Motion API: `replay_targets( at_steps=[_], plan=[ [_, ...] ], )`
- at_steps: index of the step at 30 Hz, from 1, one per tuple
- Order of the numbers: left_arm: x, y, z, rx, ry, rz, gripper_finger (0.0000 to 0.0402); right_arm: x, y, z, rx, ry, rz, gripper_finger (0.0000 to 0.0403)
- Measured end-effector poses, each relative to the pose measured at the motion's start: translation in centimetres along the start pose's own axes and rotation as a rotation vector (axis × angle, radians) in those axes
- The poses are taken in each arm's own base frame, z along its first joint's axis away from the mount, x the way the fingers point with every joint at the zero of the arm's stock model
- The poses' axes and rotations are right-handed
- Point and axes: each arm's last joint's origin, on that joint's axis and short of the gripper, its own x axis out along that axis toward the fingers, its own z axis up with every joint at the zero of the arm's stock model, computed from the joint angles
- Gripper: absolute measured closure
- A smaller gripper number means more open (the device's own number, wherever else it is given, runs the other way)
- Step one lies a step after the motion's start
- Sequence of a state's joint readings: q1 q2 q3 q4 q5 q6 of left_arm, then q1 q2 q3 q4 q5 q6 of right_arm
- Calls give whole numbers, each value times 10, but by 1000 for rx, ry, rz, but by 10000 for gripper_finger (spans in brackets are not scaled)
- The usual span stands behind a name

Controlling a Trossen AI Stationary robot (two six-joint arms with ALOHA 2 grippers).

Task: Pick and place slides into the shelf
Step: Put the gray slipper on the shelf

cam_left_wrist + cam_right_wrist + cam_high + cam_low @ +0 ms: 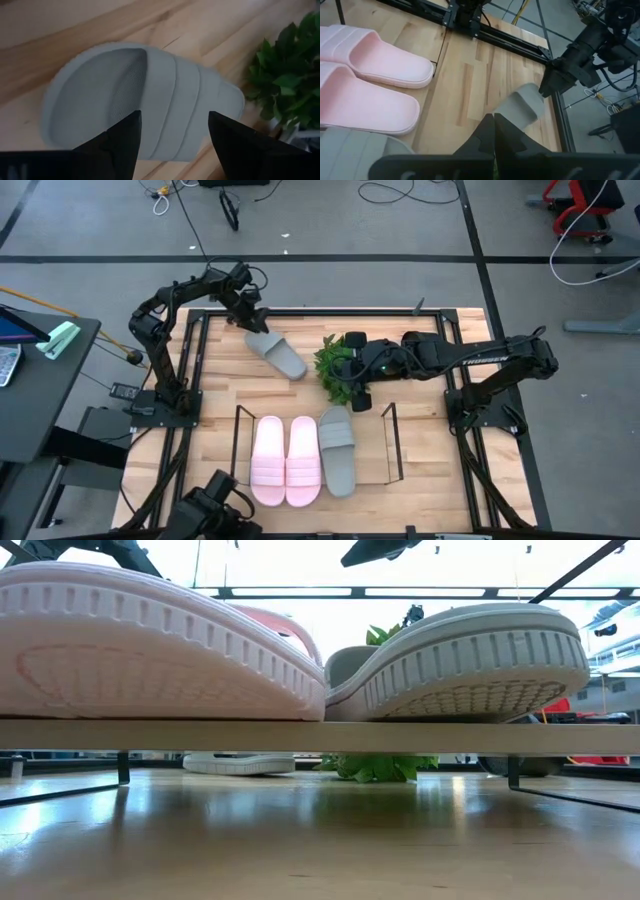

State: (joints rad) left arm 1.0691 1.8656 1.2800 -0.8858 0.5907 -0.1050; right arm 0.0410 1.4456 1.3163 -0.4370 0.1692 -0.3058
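A loose grey slide [277, 353] lies sole down on the table's far part, its toe end near the plant. My left gripper [254, 322] is open just above the slide's heel end; in the left wrist view its fingers [125, 142] stand apart over the slide [145, 95], touching nothing that I can see. Two pale pink slides [285, 460] and one grey slide [337, 448] lie side by side in the dark-rod shelf [392, 442]. My right gripper [493, 131] is shut and empty over the plant [338, 368].
A green leafy plant [287, 75] stands right of the loose slide's toe. The black frame [200, 360] edges the table. In the low view, the soles of the pink slide [150, 650] and the grey slide [470, 660] rest on the shelf's level [320, 736].
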Motion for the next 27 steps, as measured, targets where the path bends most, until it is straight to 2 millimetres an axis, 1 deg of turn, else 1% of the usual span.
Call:
replay_targets(
  at_steps=[3,8,14,27],
  plan=[
    [1,-1,0,-61,-5,13,167,0,0,0,0,1,0,403],
    [2,0,0,-76,-10,118,174,0,0,0,0,0,0,403],
    [4,0,2,-100,-25,119,173,0,0,0,0,0,1,403],
    [11,-10,0,-99,-10,126,173,0,1,1,1,-9,9,403]
  ],
)
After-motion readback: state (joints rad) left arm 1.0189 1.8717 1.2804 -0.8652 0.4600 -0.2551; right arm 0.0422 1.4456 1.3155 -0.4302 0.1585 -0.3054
